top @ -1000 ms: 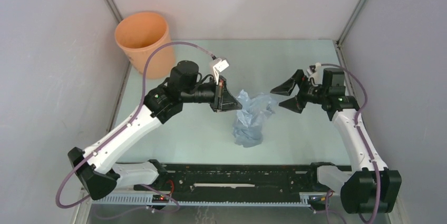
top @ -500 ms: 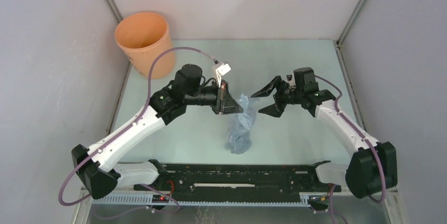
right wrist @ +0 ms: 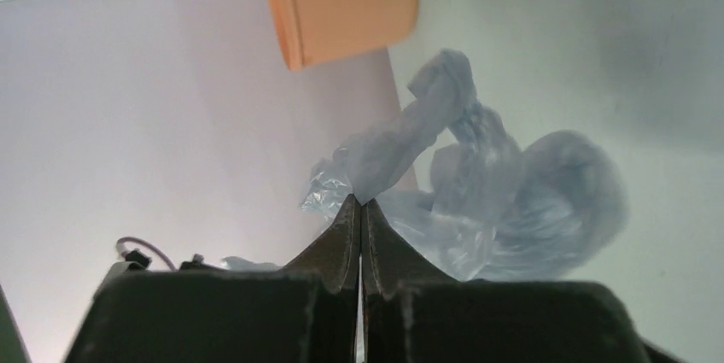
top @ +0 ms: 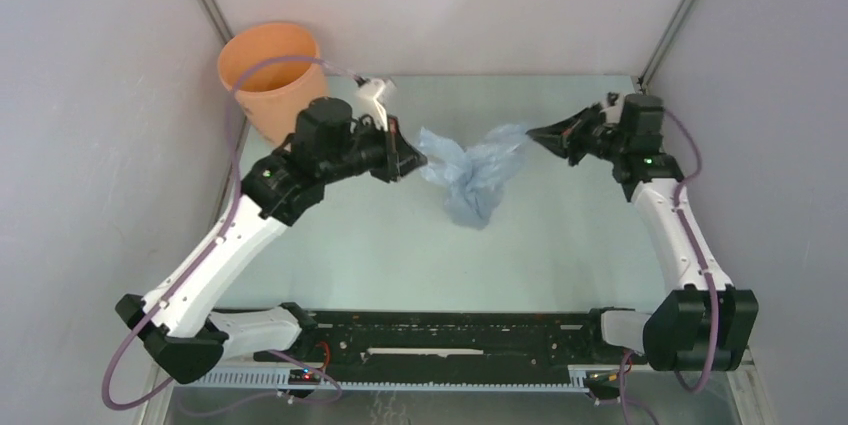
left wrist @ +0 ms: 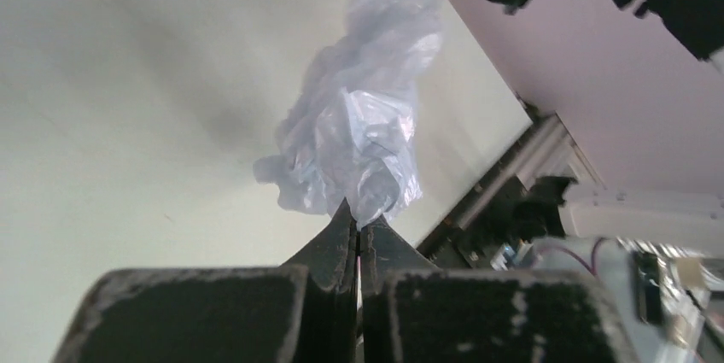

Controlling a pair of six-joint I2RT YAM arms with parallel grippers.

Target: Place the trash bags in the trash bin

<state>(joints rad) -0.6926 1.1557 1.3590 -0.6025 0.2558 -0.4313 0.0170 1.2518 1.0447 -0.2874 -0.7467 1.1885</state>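
Chiefly at risk: if left gripper [top: 405, 153] and right gripper [top: 537, 132] are drawn wider apart, the trash bag [top: 475, 180] can be torn or pulled free.
trash bin [top: 270, 75]: set in the far left corner.
left gripper: jaws clamped on one bag end.
trash bag: strung between both grippers, apart from the bin.
right gripper: clamped on the other end.

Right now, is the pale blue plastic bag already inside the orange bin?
No, the plastic bag hangs between the left gripper and the right gripper, apart from the orange bin.
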